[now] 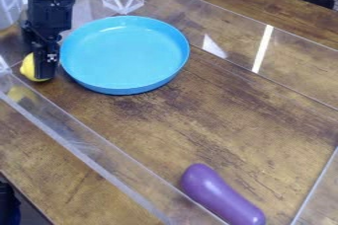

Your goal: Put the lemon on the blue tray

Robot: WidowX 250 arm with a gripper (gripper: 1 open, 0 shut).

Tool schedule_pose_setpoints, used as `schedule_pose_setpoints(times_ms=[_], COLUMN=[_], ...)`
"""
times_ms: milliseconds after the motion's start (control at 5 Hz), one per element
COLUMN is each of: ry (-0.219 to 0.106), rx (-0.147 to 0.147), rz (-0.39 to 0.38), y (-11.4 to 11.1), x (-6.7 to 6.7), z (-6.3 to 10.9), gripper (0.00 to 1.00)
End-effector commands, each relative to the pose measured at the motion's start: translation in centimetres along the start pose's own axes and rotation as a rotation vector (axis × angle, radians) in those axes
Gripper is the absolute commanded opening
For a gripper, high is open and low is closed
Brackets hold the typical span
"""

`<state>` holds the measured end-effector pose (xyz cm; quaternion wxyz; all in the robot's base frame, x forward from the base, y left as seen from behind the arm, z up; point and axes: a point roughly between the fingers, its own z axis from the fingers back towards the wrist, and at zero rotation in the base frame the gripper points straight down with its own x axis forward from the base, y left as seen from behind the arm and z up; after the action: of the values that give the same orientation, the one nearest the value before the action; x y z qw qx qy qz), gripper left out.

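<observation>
Beside the blue tray point(126, 53), near the transparent wall point(79, 140), the black claw point(42, 63) points down, clenched around the lemon point(30, 68). The lemon is just left of the blue tray in the view, low down by the wooden counter point(185, 130); whether it touches the surface I cannot tell. Well apart from the blue tray, toward the bottom of the view, lies a purple eggplant-shaped thing point(220, 194).

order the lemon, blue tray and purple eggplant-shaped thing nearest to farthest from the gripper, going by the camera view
1. Lemon: right at the gripper, by the left edge of the picture.
2. Blue tray: just to the right of the gripper in the picture.
3. Purple eggplant-shaped thing: far off, at the bottom right of the picture.
</observation>
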<state>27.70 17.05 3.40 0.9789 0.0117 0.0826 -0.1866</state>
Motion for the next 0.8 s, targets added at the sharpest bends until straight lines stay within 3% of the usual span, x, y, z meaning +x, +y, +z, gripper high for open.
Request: schedule_pose_setpoints(times_ms=[0, 600], ry=[-0.038, -0.032], rx=[0.049, 0.066], rz=[-0.008, -0.013], y=[0.6, 0.7], x=[1.0, 2.2], z=[2.0, 2.7], gripper=[0.0, 0.0])
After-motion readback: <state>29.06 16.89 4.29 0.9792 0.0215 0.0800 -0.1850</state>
